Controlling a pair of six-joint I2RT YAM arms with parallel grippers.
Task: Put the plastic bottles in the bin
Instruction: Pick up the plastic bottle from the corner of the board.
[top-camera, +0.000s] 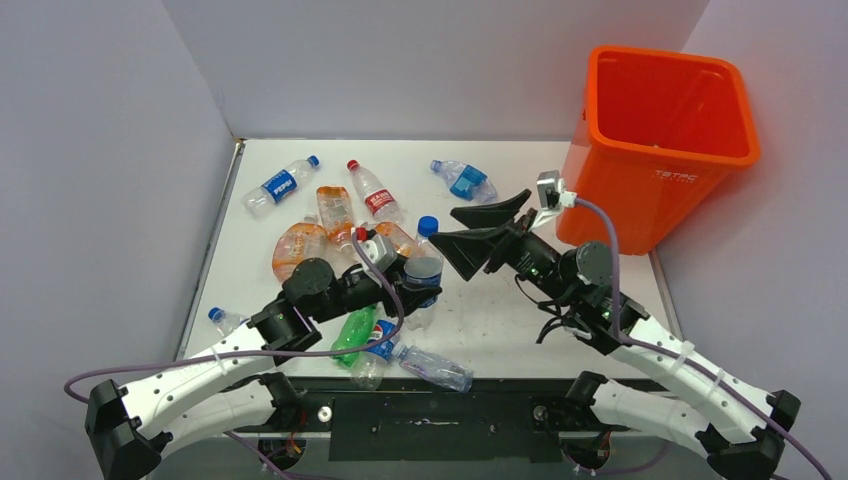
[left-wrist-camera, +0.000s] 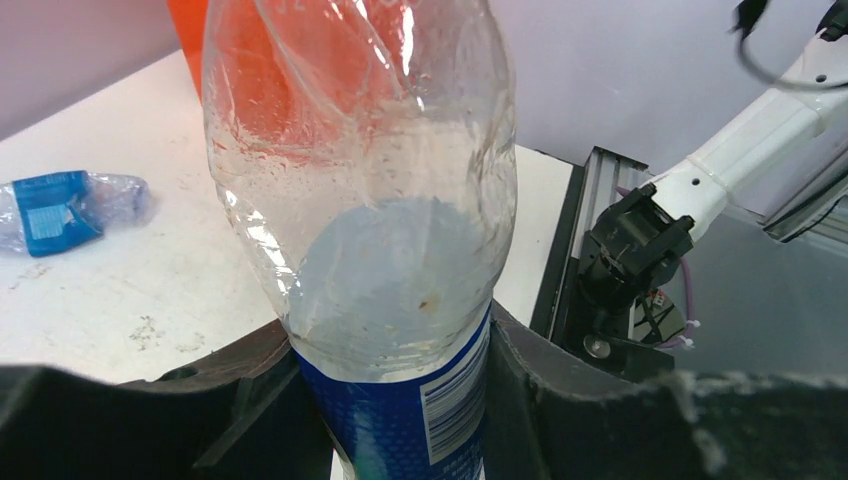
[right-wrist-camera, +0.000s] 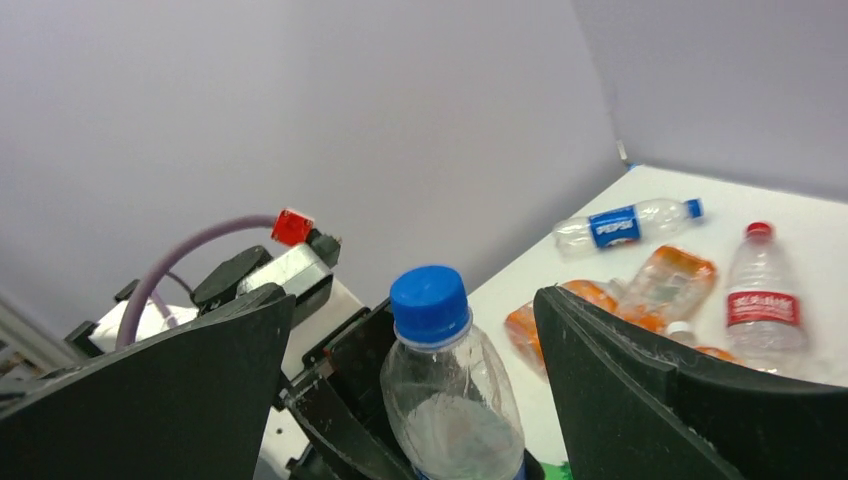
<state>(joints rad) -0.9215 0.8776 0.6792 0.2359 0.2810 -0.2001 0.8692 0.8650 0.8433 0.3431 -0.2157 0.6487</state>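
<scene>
My left gripper (top-camera: 420, 288) is shut on a clear bottle (top-camera: 425, 258) with a blue cap and blue label and holds it upright above the table. In the left wrist view the jaws (left-wrist-camera: 390, 400) pinch the bottle (left-wrist-camera: 380, 230) at its label. My right gripper (top-camera: 478, 233) is open and empty, its jaws spread wide and facing that bottle from the right. In the right wrist view the bottle (right-wrist-camera: 450, 410) stands between my open fingers (right-wrist-camera: 415, 300), not touching them. The orange bin (top-camera: 660, 150) stands at the far right. Several more bottles lie on the table's left half.
Loose bottles: a Pepsi one (top-camera: 282, 184), a red-labelled one (top-camera: 374, 193), orange ones (top-camera: 335, 212), a green one (top-camera: 355, 333), a clear one near the front edge (top-camera: 432, 367), a crushed blue-labelled one (top-camera: 463, 181). Grey walls enclose the table on three sides.
</scene>
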